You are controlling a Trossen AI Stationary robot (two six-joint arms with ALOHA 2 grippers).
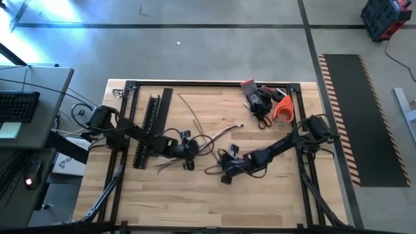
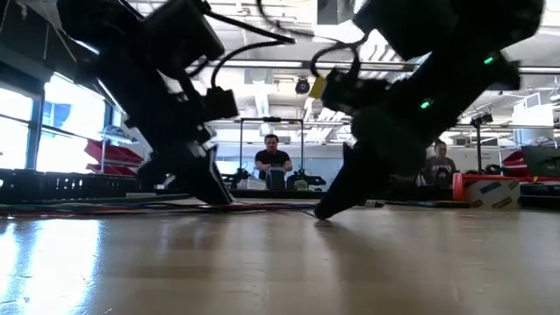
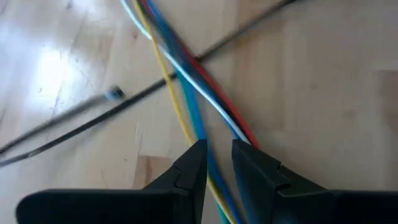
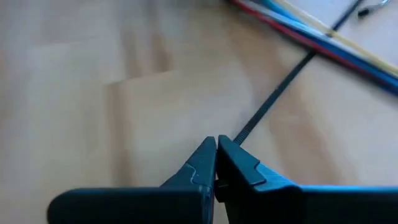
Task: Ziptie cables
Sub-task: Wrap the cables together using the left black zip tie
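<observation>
The cables (image 3: 186, 74), thin yellow, blue, white and red wires, lie in a loose bunch on the wooden table (image 1: 273, 195) near its middle (image 1: 208, 140). A black zip tie (image 3: 143, 93) crosses them. My left gripper (image 3: 219, 155) stands low over the bunch with a narrow gap between its fingers. The blue wire runs through that gap, and the others pass under the fingertips; whether the fingers touch them I cannot tell. My right gripper (image 4: 216, 144) is down at the table, right of the cables (image 1: 224, 170), shut on the zip tie's strap. My right gripper pinches the zip tie's thin black strap (image 4: 244, 134) between its two fingertips. The fingers slant down from the table's right side and point along the strap. From the fingertips the strap runs across the tabletop to the cables (image 4: 323, 37).
A long black slotted rail (image 1: 148, 127) and a flat black strip (image 1: 164, 107) lie at the left. Gloves, scissors and an orange tape roll (image 1: 283, 110) sit at the far right corner. People sit in the room beyond the table (image 2: 273, 157).
</observation>
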